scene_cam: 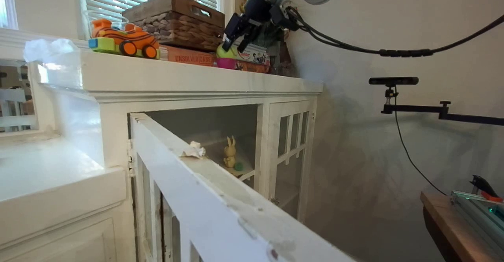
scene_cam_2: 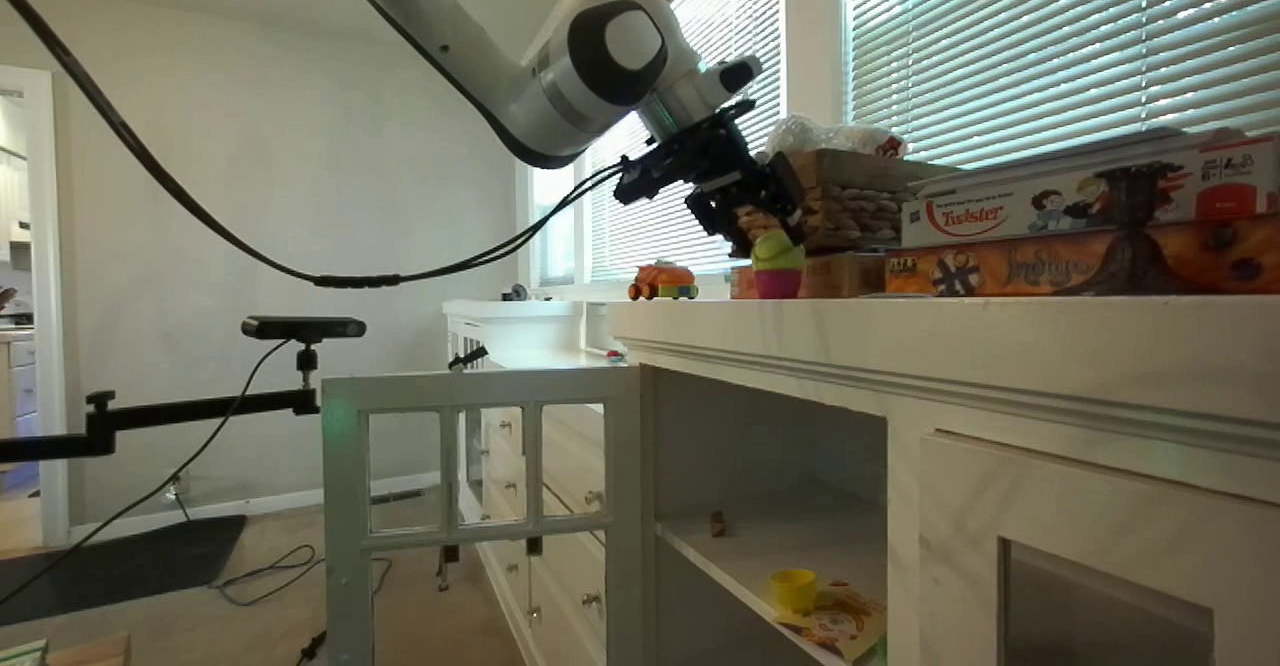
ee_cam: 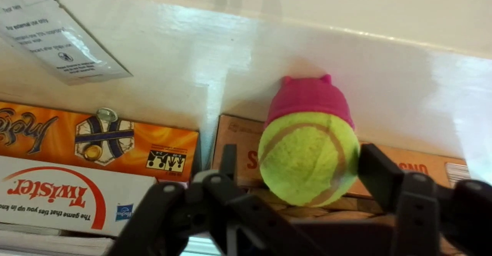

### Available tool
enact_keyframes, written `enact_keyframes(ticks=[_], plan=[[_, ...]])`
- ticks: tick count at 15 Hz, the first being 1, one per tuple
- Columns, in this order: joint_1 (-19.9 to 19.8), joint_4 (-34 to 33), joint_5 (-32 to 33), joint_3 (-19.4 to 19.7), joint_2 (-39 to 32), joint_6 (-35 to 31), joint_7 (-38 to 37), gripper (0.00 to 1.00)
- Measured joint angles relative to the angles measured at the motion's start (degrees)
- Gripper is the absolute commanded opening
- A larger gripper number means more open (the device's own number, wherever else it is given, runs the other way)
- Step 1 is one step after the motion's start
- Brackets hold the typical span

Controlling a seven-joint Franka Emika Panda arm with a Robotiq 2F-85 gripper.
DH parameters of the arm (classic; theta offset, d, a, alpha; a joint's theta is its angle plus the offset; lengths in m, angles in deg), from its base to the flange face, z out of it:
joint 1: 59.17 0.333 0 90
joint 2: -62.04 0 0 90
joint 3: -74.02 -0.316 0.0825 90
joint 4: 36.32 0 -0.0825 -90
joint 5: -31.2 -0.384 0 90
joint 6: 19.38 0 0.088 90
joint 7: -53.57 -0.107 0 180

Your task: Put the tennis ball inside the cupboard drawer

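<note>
The yellow-green tennis ball (ee_cam: 307, 160) sits on a pink cup (ee_cam: 311, 98) on the cabinet top; the ball also shows in both exterior views (scene_cam: 225, 52) (scene_cam_2: 775, 249). My gripper (ee_cam: 300, 158) is open, with its fingers on either side of the ball. In the wrist view the right finger is at the ball's side and seems to touch it; the left finger stands apart from it. The gripper also shows in both exterior views (scene_cam: 234, 48) (scene_cam_2: 768, 238), pointing down at the ball. The cupboard compartment (scene_cam_2: 740, 556) below the top is open; it also shows in an exterior view (scene_cam: 220, 122).
The open glass-paned door (scene_cam: 252, 207) (scene_cam_2: 345, 506) sticks out from the cabinet. Game boxes (scene_cam_2: 1000, 271), a wicker basket (scene_cam: 185, 26) and an orange toy truck (scene_cam: 126, 39) stand near the ball. A yellow cup (scene_cam_2: 793, 591) and a bunny figure (scene_cam: 230, 152) stand inside.
</note>
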State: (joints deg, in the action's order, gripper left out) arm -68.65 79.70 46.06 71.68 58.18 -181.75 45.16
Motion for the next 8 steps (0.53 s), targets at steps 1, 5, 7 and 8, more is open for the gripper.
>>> enact_keyframes(ticks=[1,5,7,8], plan=[[0.00,-0.37,0.00,-0.04,-0.29,-0.04,0.06,0.44],[1.60,-1.40,-0.31,1.41,-1.06,-0.22,1.00,0.31],[2.38,-1.73,-0.44,2.14,-1.33,-0.29,1.61,0.31],[2.66,-1.82,-0.62,2.40,-1.40,-0.29,1.94,0.31]])
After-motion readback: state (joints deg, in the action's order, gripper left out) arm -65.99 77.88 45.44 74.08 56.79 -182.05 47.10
